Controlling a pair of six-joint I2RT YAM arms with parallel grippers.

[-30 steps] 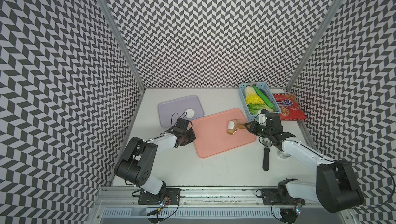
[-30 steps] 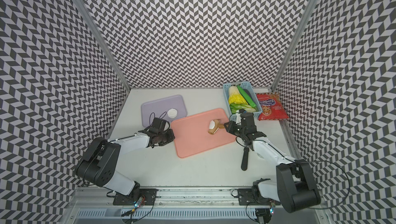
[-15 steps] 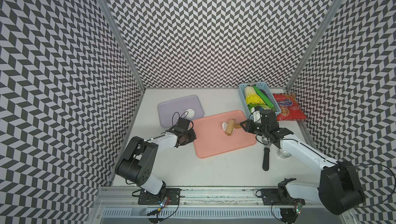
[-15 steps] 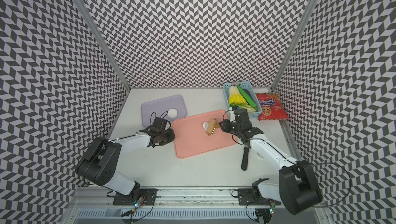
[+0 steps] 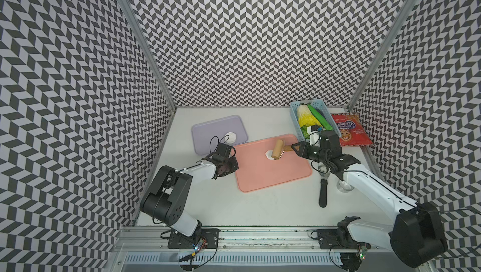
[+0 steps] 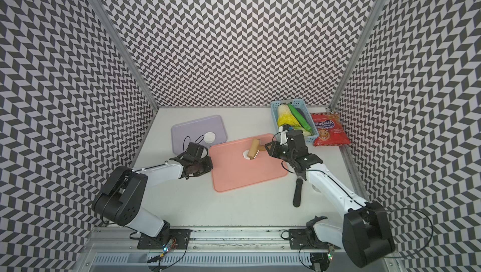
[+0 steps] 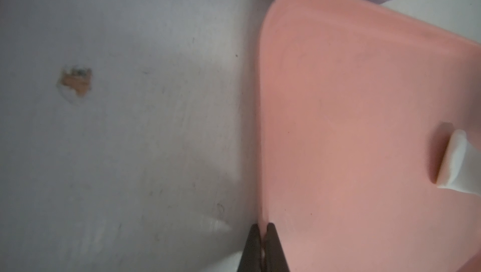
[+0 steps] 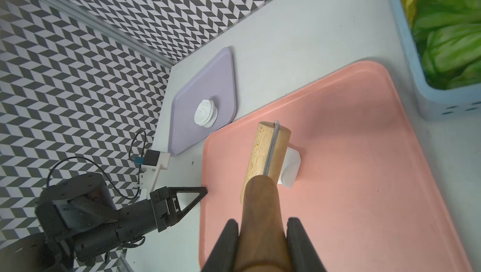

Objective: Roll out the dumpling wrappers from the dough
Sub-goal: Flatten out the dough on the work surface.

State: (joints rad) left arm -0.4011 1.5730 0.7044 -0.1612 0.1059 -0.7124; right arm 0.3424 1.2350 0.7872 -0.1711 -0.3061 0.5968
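Lifted up off dough on pink tray (image 5: 273, 177) — not pressing now; roller handle (image 8: 260, 203) pinched in right end effector (image 8: 263, 221).

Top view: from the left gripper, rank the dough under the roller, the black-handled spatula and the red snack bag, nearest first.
From the left gripper:
1. dough, on the pink tray under the roller
2. spatula, on the table right of that tray
3. snack bag, back right, beside the basket
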